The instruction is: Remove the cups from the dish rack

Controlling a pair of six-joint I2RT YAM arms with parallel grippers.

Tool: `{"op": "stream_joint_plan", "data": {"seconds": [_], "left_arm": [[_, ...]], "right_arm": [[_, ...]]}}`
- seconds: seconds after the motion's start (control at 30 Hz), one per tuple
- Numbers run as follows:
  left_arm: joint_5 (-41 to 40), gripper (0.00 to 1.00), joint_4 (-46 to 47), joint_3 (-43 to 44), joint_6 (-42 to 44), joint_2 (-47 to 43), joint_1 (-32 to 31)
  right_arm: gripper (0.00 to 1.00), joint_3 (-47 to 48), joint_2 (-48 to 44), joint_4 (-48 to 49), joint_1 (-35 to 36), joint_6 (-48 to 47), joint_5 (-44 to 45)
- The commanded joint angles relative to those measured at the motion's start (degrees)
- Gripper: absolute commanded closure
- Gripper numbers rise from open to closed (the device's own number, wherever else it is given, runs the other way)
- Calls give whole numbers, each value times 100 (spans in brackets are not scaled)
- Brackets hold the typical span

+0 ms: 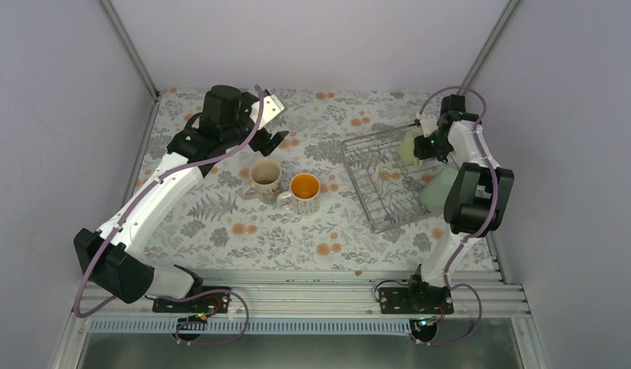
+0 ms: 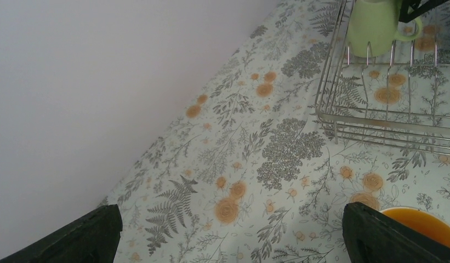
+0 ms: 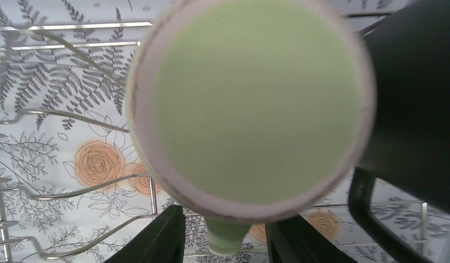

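floral cloth covers the table under pale walls, and at its right the pale green mug point(image 3: 255, 98) sits at the far end of the dish rack point(image 1: 362, 165), flat bottom towards the wrist camera. it looks like glazed ceramic: stiff, slick, fairly heavy, likely to chip on wire, so the handle seems the safest hold. the right gripper point(image 3: 227, 216) straddles that handle; whether it pinches i cannot tell. a black part of my own arm crowds beside it. the left gripper point(image 2: 228, 233) hangs spread wide, empty, near the orange-lined mug point(image 1: 304, 187).
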Motion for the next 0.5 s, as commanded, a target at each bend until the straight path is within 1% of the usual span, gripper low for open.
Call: {"op": "stream_joint_plan", "data": {"seconds": [0.0,0.07,0.13,0.23,0.27,0.47], "left_arm": [[100,0,201,-82,23,-31,-32],[95,0,201,-81,23,-15,-31],[94,0,207,-88,24,-21,-31],[103,0,229,-116,24,-4,-29],[105,0,225,-119,17,-2,-28],[281,0,246,-120,-62,26,-32]], "right_arm": [[61,-219,83,223,-50,80,-34],[62,-259,111,253,-48,85,-64],[66,-304,89,347,-50,93,-58],[80,-373,79,426,-46,111,-45],[83,-385,84,450,-49,115,-34],[85,-477,110,583,-47,124,9]]}}
